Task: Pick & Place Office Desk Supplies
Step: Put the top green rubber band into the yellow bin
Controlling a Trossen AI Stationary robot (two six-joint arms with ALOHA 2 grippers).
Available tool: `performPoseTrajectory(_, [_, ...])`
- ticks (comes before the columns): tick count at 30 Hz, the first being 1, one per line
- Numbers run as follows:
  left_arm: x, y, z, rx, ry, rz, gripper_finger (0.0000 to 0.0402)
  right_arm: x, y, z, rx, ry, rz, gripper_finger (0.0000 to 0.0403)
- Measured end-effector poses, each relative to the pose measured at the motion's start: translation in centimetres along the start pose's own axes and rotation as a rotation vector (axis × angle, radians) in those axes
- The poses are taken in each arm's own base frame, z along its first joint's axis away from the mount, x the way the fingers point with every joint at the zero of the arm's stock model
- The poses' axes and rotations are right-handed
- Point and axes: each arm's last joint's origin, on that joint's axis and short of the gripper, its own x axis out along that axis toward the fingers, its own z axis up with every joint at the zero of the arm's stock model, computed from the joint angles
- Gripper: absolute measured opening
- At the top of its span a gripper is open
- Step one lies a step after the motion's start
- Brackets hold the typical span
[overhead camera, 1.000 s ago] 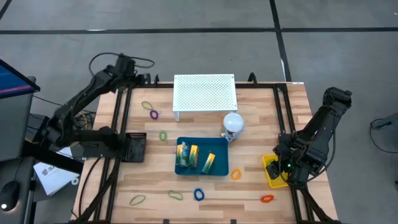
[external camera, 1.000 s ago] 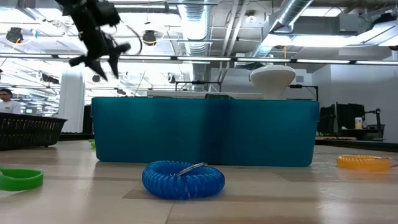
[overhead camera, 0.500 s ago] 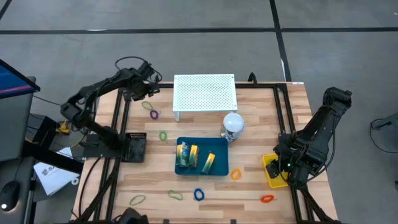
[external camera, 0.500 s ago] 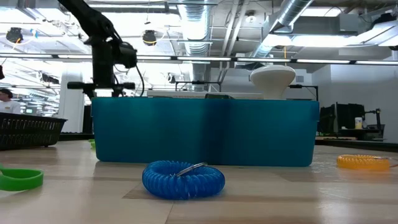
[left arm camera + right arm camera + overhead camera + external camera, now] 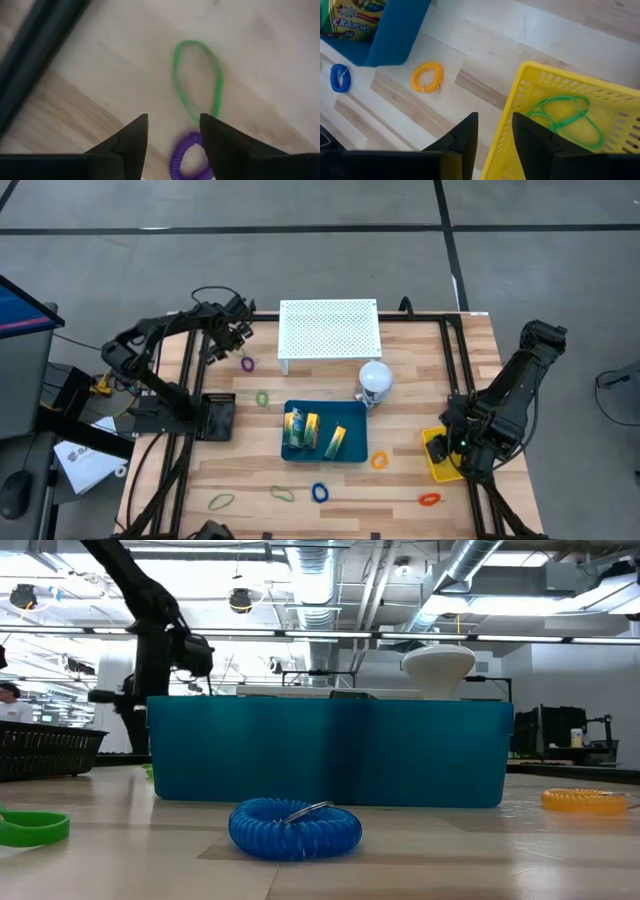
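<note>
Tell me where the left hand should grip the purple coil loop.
Probably from straight above, pinching one side of the purple coil loop. It lies flat on the wood, and the open left hand hangs over its rim, beside the thin green loop.

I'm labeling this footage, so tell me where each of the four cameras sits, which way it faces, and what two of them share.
High view: overhead, straight down on the table; both arms show.
Low view: table height, level past the blue coil to the blue bin; left arm shows.
Left wrist view: down past open jaws at the green loop and purple coil.
Right wrist view: past open jaws at the yellow basket and orange coil.
Shared: low and right wrist views both show the blue coil.
</note>
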Motion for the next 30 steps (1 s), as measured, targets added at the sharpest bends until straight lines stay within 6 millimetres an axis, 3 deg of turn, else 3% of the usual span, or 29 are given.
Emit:
performPoseTrajectory(12, [2.4,0.9,-0.6,-0.194,0.0,-0.057,0.0163,0.1,0.1,0.1,0.006,-0.013,0.005,0.0118])
performPoseTrajectory(30, [2.7,0.6,-0.4,-0.32,-0.047,-0.113,0.0152,0.1,0.2,0.3,0.015,-0.017,0.001,0.0118])
